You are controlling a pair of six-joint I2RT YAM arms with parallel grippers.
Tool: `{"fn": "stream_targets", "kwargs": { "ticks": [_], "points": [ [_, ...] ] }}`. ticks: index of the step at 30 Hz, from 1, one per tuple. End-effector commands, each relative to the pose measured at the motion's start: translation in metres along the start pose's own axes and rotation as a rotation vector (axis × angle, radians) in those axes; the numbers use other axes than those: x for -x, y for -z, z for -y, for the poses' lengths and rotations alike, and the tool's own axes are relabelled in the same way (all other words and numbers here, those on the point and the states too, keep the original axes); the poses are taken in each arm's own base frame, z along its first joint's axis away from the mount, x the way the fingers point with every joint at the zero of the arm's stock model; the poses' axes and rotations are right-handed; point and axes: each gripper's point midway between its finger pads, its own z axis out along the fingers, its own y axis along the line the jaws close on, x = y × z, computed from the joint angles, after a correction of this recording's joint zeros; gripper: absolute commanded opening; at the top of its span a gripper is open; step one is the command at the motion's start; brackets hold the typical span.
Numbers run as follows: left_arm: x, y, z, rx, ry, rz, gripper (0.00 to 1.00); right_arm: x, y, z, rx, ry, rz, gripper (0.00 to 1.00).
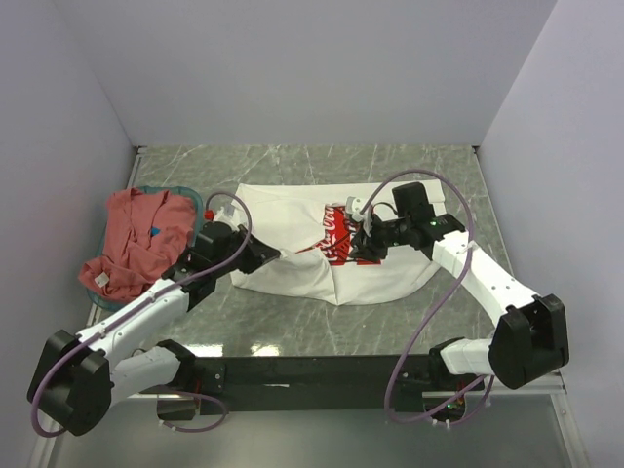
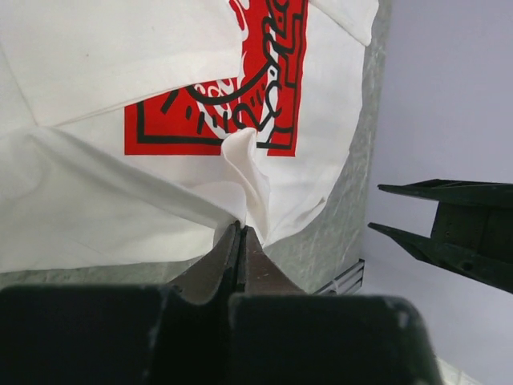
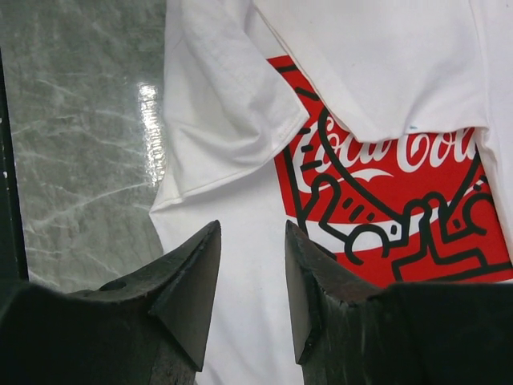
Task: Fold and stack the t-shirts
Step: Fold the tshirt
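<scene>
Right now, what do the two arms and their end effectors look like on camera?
The left arm and right arm have white link covers, black joints and a looping mauve cable each. The left end effector and right end effector have black wedge-shaped fingers.

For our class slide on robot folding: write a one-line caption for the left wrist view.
Left claw shut on a pinched fold of the white t-shirt with its red print, spread on the marble table.
</scene>
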Motion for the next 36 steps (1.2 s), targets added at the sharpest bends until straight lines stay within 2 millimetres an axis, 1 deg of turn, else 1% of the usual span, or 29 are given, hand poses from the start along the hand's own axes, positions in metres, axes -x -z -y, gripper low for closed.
{"fn": "stream_targets", "kwargs": {
  "ticks": [1, 4, 5, 7, 8, 9, 10, 11, 12, 13, 14, 15, 17, 18, 20, 21, 27, 32, 34, 36],
  "points": [
    [0.004, 0.007, 0.018, -0.094, 0.007, -0.019, 0.0, 0.004, 0.003, -0.008, 0.031, 0.048, 0.027, 0.45],
    [-0.003, 0.01, 0.02, -0.115, -0.044, -0.054, 0.0, 0.007, -0.005, -0.014, 0.059, 0.065, 0.035, 0.46],
    [-0.005, 0.012, 0.021, -0.126, -0.059, -0.065, 0.0, 0.009, -0.01, -0.021, 0.09, 0.076, 0.04, 0.48],
    [-0.014, 0.015, 0.019, -0.135, -0.098, -0.108, 0.0, 0.013, -0.02, -0.021, 0.116, 0.056, 0.048, 0.54],
    [-0.016, 0.019, 0.018, -0.137, -0.109, -0.117, 0.0, 0.017, -0.024, -0.019, 0.124, 0.029, 0.054, 0.54],
    [-0.017, 0.02, 0.017, -0.142, -0.12, -0.12, 0.0, 0.024, -0.033, -0.015, 0.147, -0.039, 0.064, 0.54],
    [-0.025, 0.023, 0.007, -0.106, -0.125, -0.149, 0.0, 0.028, -0.037, -0.011, 0.153, -0.089, 0.067, 0.54],
    [-0.025, 0.028, 0.008, -0.113, -0.131, -0.143, 0.0, 0.031, -0.042, -0.006, 0.156, -0.142, 0.067, 0.54],
    [-0.028, 0.03, 0.002, -0.102, -0.132, -0.148, 0.0, 0.035, -0.052, 0.001, 0.172, -0.249, 0.059, 0.55],
    [-0.031, 0.033, -0.003, -0.087, -0.127, -0.155, 0.0, 0.036, -0.056, 0.005, 0.177, -0.299, 0.057, 0.56],
    [-0.031, 0.038, -0.002, -0.101, -0.13, -0.146, 0.0, 0.038, -0.061, 0.008, 0.182, -0.351, 0.055, 0.57],
    [-0.036, 0.039, -0.009, -0.09, -0.123, -0.157, 0.0, 0.039, -0.07, 0.013, 0.189, -0.446, 0.047, 0.57],
    [-0.04, 0.044, -0.011, -0.093, -0.115, -0.163, 0.0, 0.041, -0.077, 0.014, 0.209, -0.529, 0.045, 0.59],
    [-0.044, 0.044, -0.018, -0.085, -0.111, -0.172, 0.0, 0.041, -0.083, 0.017, 0.218, -0.591, 0.042, 0.6],
    [-0.049, 0.047, -0.023, -0.083, -0.104, -0.181, 0.0, 0.042, -0.088, 0.015, 0.244, -0.655, 0.038, 0.61],
    [-0.05, 0.048, -0.025, -0.082, -0.101, -0.182, 0.0, 0.039, -0.092, 0.016, 0.255, -0.679, 0.028, 0.62],
    [-0.053, 0.052, -0.029, -0.08, -0.097, -0.181, 0.0, 0.024, -0.108, 0.01, 0.289, -0.752, -0.028, 0.64],
    [-0.052, 0.051, -0.026, -0.089, -0.099, -0.183, 0.0, 0.011, -0.12, -0.004, 0.345, -0.722, -0.082, 0.64],
    [-0.052, 0.05, -0.026, -0.086, -0.098, -0.184, 0.01, 0.013, -0.121, -0.012, 0.365, -0.701, -0.098, 0.64],
    [-0.051, 0.05, -0.025, -0.087, -0.1, -0.182, 0.0, 0.015, -0.12, -0.016, 0.381, -0.677, -0.098, 0.61]
  ]
}}
